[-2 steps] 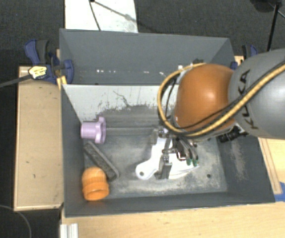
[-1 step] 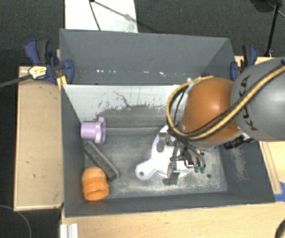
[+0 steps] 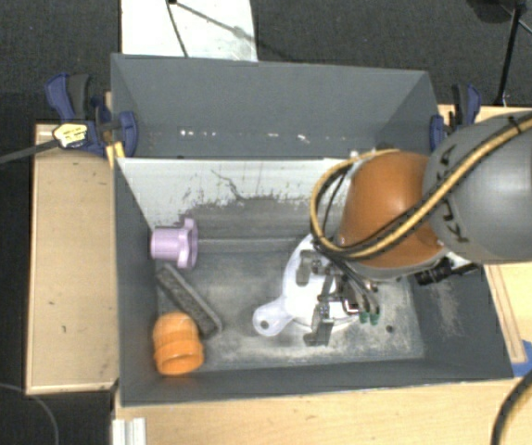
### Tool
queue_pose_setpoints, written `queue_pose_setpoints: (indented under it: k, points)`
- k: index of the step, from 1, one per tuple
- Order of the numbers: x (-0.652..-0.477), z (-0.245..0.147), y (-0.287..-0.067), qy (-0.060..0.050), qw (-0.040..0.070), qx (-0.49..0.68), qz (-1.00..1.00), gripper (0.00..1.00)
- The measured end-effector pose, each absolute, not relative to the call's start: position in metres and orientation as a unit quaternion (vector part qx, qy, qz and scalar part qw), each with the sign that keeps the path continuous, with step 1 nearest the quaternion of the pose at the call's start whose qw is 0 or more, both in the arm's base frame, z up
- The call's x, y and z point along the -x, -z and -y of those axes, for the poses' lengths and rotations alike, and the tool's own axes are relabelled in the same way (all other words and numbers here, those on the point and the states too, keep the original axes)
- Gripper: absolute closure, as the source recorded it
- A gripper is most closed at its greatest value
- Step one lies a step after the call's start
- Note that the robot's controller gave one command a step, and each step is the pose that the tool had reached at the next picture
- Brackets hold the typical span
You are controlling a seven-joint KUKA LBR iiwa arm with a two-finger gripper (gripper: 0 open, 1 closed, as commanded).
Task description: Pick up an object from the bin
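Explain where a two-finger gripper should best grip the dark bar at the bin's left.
Probably mid-length on the dark bar, from above, fingers across its narrow width: it lies flat and diagonal, with the lilac spool and orange ribbed piece near its ends.

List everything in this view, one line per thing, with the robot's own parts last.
Bin: one, grey metal, centre of the view.
Spool-shaped piece: one, lilac, left of the bin floor, towards the back wall.
Flat bar: one, dark grey, lying slantwise on the left, between the lilac piece and the orange one.
Ribbed lump: one, orange, front left corner of the floor.
Piece with a ring end: one, white, mid-floor, its right part under the gripper.
Gripper: one, dark metal, low over the white piece's right part.
Wrist cover: one, orange, just above the gripper, cables looped round it.
Arm: one, grey, reaching in from the right.
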State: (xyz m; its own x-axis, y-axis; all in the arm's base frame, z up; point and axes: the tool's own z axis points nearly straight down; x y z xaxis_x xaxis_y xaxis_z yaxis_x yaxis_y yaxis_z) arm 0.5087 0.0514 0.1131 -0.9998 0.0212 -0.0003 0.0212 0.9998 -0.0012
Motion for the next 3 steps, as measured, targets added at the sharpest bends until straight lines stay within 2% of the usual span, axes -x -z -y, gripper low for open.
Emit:
queue_pose_setpoints:
  k: [1,2,3]
  points:
    - [-0.518,-0.069,-0.081,-0.001,-0.003,-0.043,-0.999,1.0]
    - [-0.518,-0.069,-0.081,-0.001,-0.003,-0.044,-0.999,1.0]
    - [-0.534,-0.07,-0.265,-0.001,0.006,-0.045,-0.999,1.0]
